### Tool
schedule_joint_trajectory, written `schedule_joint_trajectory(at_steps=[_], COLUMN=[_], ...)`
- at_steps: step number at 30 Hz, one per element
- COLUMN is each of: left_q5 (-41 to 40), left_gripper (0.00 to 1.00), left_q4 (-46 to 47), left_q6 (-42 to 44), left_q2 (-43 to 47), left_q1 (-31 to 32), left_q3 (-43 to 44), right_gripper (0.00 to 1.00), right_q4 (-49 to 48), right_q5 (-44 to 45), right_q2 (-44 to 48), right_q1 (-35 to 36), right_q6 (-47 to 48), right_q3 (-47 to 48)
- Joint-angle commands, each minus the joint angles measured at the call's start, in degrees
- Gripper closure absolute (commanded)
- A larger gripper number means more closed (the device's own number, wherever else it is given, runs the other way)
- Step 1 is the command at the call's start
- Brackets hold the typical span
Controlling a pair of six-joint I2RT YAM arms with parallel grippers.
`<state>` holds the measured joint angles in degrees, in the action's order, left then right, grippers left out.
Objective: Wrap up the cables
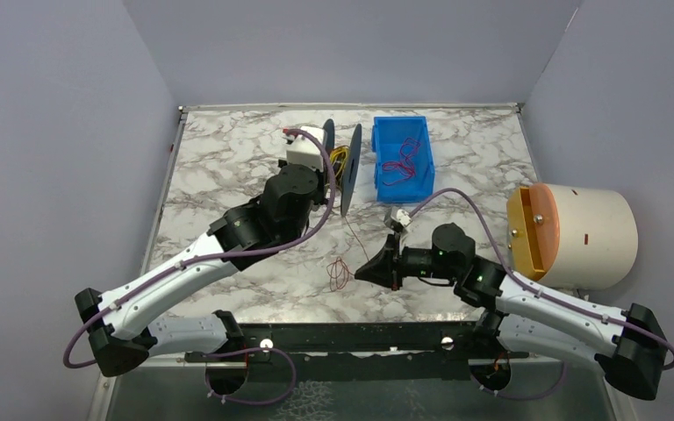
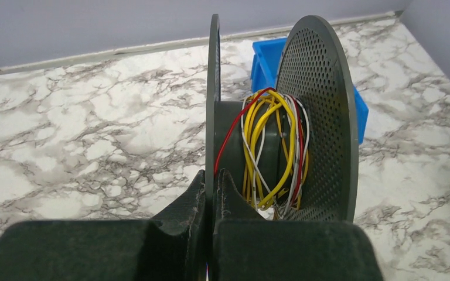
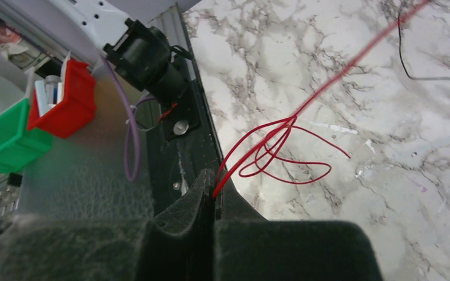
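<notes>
**Marble table (image 1: 228, 175): winding step, mid-feed**

Your left gripper (image 2: 212, 181) is clamping the near flange (image 2: 213, 88) of the spool (image 2: 316, 117), which is held in the air on edge with yellow, white and red turns on its core. Your right gripper (image 3: 212, 187) is pinching the red cable (image 3: 328, 89). Slack loops are lying on the table just ahead. The cable's long axis is running straight from those fingers toward the spool. Next move, I judge: letting go of the cable.
</notes>
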<state>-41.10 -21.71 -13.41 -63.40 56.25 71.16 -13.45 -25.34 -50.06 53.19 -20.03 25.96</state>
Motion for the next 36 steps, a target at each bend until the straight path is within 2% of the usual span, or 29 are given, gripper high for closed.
schedule_joint_trajectory(at_steps=[1, 10, 18, 26, 36], left_q5=[-4.25, -3.46, 3.0, 9.34, 16.68], left_gripper=[1.0, 1.0, 1.0, 1.0, 1.0], left_q4=[5.95, 2.08, -2.13, -6.01, -7.97], left_q6=[0.06, 0.86, 3.56, 7.12, 14.71], left_q2=[-1.29, -5.11, -4.14, -0.95, 3.78], left_q1=[-0.73, -0.88, -0.87, -0.86, -0.86], left_q3=[-1.11, -4.12, -6.77, -9.56, -11.69], right_gripper=[0.99, 0.99, 0.99, 0.99, 0.99], right_q4=[10.57, 26.91, 40.49, 44.78, 49.21], right_q5=[-3.96, 0.13, 13.81, 22.15, 36.03], right_q2=[0.68, -2.44, -8.33, -11.73, -18.63], right_q1=[2.54, 3.7, 3.68, 3.72, 3.69], right_q6=[3.54, 10.06, 18.31, 25.46, 27.21], right_q3=[7.87, 23.25, 33.49, 37.7, 43.36])
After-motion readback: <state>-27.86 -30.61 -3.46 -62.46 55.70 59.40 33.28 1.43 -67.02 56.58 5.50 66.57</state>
